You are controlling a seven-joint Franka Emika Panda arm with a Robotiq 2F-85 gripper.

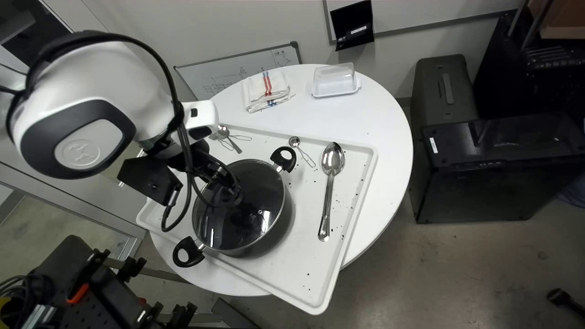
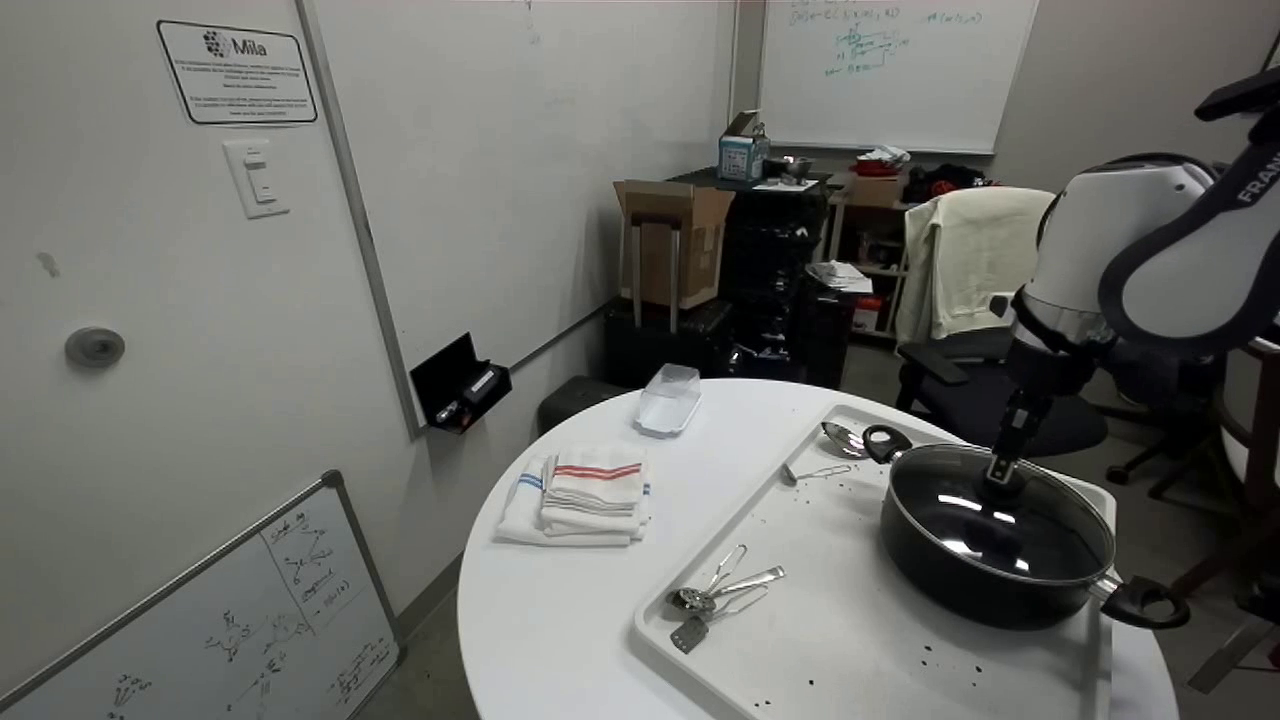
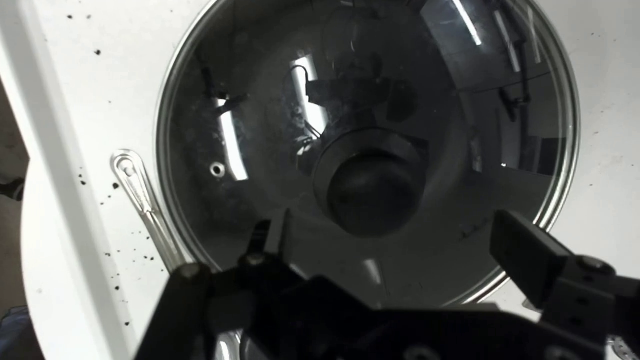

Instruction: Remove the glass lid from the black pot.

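Gripper (image 3: 390, 218) over glass lid (image 2: 1040, 522), fingers (image 3: 522, 250) spread apart, knob (image 3: 375, 195) between them in wrist view; lid sits on black pot (image 2: 955, 582) (large spoon (image 1: 328, 192) nearby, same tray (image 1: 311, 269)).

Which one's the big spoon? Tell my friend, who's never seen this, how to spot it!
Find the round white table, then the white tray on it. In an exterior view, look right of the black pot: there lies the big spoon. It is shiny metal, and much longer than the little utensils.
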